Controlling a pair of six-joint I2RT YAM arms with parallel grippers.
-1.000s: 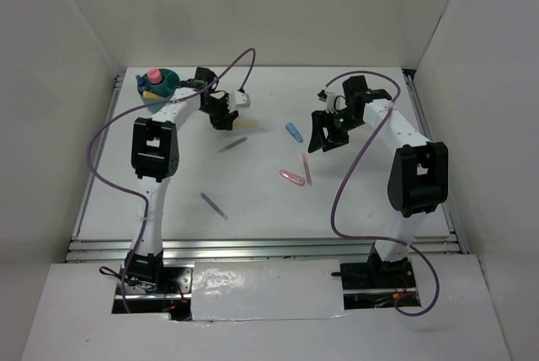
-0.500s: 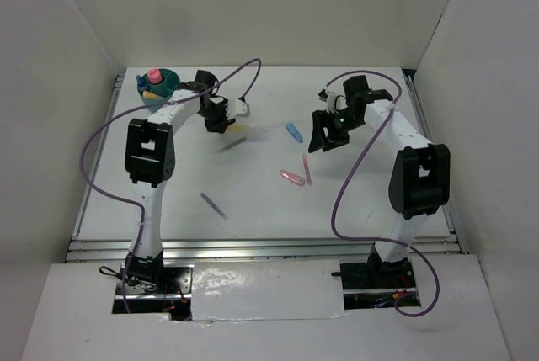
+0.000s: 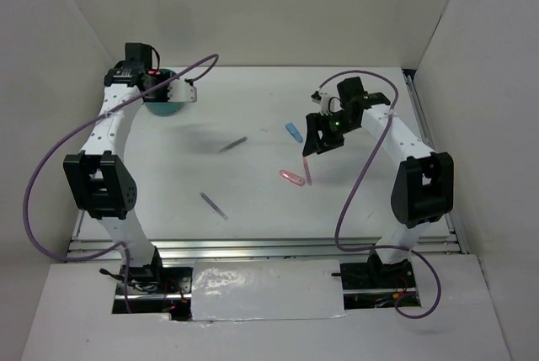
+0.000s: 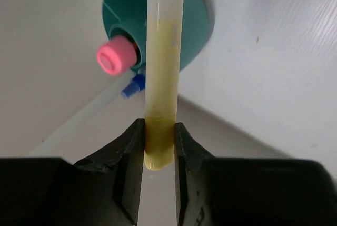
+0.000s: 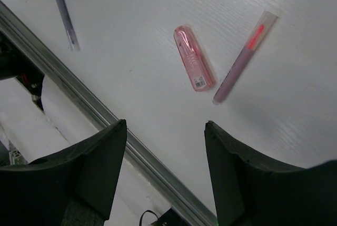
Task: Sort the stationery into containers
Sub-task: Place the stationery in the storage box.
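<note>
Swung left gripper [image 4: 158, 134] over to round teal plastic tub [image 4: 197, 20], clamped near one end of likely light, stiff, slick yellow highlighter [image 4: 164, 52]; right gripper [image 5: 164, 131] open, empty.

The white table [image 3: 253, 188] is carrying a teal tub [image 3: 159, 109] at its far left corner. A thin grey pen [image 3: 233, 144] is lying mid-table, with a small blue piece [image 3: 293, 132] to its right. Nearer, a pink clip [image 3: 291, 177] and a pink pen [image 3: 306, 170] are lying just beside each other. A purple pen [image 3: 213, 205] is lying at the near left.
</note>
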